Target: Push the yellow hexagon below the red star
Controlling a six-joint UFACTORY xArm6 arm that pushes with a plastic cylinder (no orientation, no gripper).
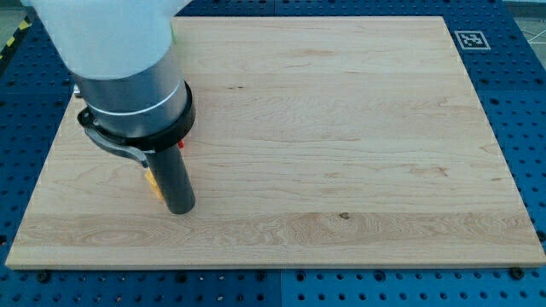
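Observation:
My dark rod comes down at the view's left and my tip (180, 208) rests on the wooden board (341, 128). A sliver of the yellow hexagon (152, 183) shows just left of the rod, touching it or nearly so; most of it is hidden by the rod and arm. A small bit of red, likely the red star (182, 145), shows just above the rod under the arm's collar; the rest is hidden.
The arm's white and grey body (119, 60) covers the board's upper left. A black and white marker tag (471, 39) sits at the board's top right corner. Blue perforated table (529, 102) surrounds the board.

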